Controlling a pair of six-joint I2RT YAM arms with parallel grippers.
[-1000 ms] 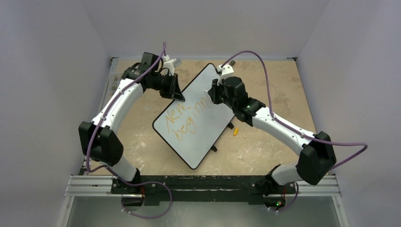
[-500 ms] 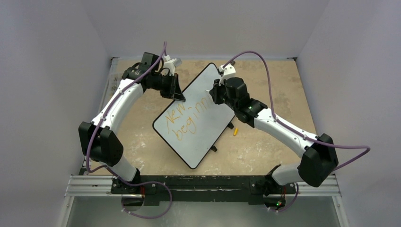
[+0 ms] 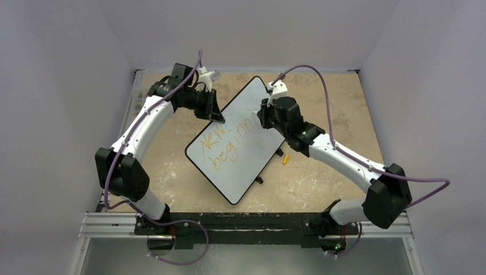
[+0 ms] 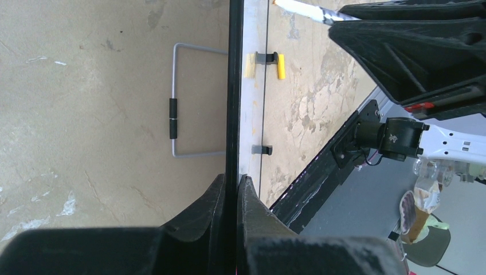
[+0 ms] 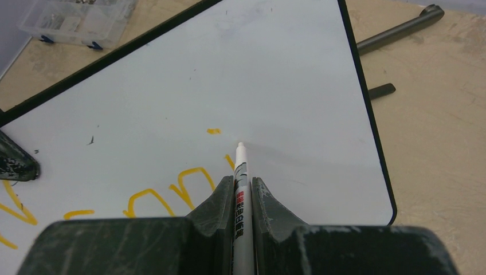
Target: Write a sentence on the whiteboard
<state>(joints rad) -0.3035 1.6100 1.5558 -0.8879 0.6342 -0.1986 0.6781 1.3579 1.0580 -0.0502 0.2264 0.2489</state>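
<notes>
Whiteboard [image 3: 245, 169] is tilted up, corner-on, over the middle of the tan table [image 3: 172, 172], with a thin black rim and one rounded corner toward the arm bases.

Lettering [image 3: 220, 143] in orange on the board's left half. "New" is on the upper line and "beginn" is readable below it, both slanting up toward the board's far side. The end of the second line is hidden under the right gripper [image 3: 262, 119].

Left gripper [image 4: 232, 184] is at the board's far left edge, jaws pinched tight on the rim, which shows edge-on from the left wrist.

Right gripper is over the board's far half, jaws clamped on a white marker [image 5: 239, 172] held in line with the fingers. Marker tip is at the board surface just right of the last orange stroke, with a small orange dot up-left of it. Actual contact cannot be told.

Yellow cap [image 3: 285, 159] lies on the table just off the board's right edge, beside a small black foot.

Grey wire loop [image 4: 183, 100] shows close beside the gripped rim. Whether it is under the board is unclear.
</notes>
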